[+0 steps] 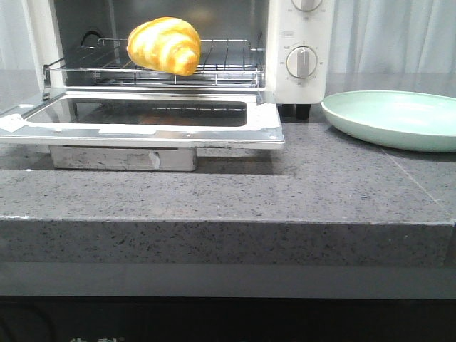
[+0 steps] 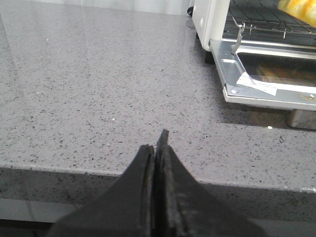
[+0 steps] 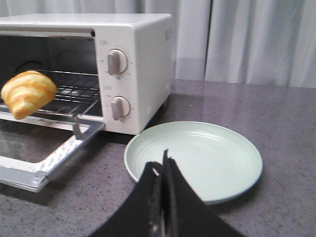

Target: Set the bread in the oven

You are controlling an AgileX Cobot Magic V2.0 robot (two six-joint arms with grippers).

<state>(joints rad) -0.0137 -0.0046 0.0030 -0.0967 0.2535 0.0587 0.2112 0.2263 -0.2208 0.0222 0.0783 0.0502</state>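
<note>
Where wire rack (image 1: 214, 60) gleams, glossy ridged bread (image 1: 165, 45).

One bread (image 1: 164, 45), one oven (image 1: 299, 43), one plate (image 1: 392, 120).

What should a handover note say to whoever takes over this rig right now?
Left gripper: shut, empty, low over bare countertop beside the oven.
Right gripper: shut, empty, over the near rim of the green plate.
Bread: on the wire rack at its front edge, inside the oven.
Oven door: dropped open, flat.
Done: bread is on the rack, plate is bare.
Left: possibly nudge the bread deeper and close the door, if that is wanted.
</note>
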